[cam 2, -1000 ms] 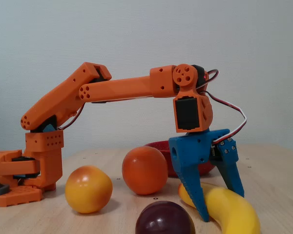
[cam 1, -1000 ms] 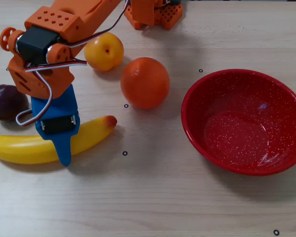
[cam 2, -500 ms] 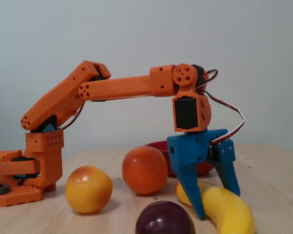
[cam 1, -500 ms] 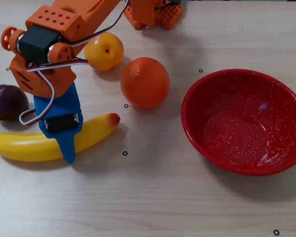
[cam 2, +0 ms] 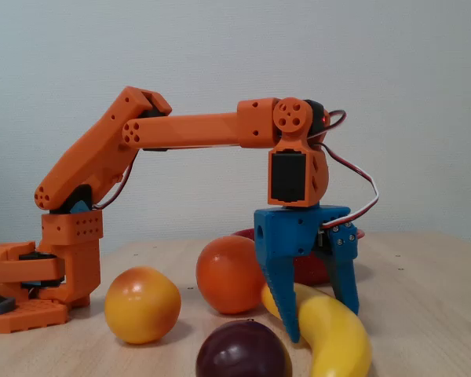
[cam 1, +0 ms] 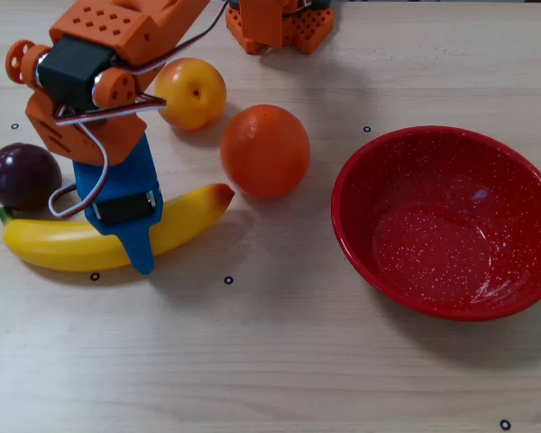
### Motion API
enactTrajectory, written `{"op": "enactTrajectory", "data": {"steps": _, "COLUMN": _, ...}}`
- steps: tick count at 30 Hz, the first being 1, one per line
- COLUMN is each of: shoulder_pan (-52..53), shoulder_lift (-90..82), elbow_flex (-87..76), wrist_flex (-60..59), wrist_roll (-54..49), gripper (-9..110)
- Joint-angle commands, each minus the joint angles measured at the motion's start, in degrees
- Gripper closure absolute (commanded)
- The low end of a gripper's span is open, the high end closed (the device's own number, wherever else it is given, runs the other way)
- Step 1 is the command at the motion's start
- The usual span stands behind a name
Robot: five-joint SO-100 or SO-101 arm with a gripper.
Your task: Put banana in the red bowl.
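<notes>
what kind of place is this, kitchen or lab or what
Probably a hobby robot test bench, not a kitchen: a 3D-printed orange arm, plastic fruit like the banana, and small marker dots on a bare wooden table.

Bright even light, soft shadows, sharp focus throughout.

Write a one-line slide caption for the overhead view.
Blue gripper straddling the banana beside a plum, with the empty red bowl waiting at right.
</notes>
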State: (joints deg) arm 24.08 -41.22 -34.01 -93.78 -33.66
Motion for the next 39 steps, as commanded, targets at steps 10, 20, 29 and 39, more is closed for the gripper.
{"op": "enactTrajectory", "data": {"steps": 10, "shoulder_pan": -1.85, "shoulder_lift": -13.54, "elbow_flex": 3.87, "wrist_flex": 0.88, "wrist_roll": 4.22, "gripper": 102}}
{"op": "enactTrajectory", "data": {"steps": 20, "shoulder_pan": -2.99, "shoulder_lift": -12.13, "elbow_flex": 8.61, "wrist_flex": 1.49, "wrist_roll": 7.12, "gripper": 102}}
{"op": "enactTrajectory", "data": {"steps": 29, "shoulder_pan": -3.43, "shoulder_lift": -13.01, "elbow_flex": 11.6, "wrist_flex": 2.81, "wrist_roll": 8.17, "gripper": 102}}
{"op": "enactTrajectory", "data": {"steps": 39, "shoulder_pan": -3.96, "shoulder_lift": -20.57, "elbow_flex": 7.73, "wrist_flex": 3.6, "wrist_roll": 8.35, "gripper": 102}}
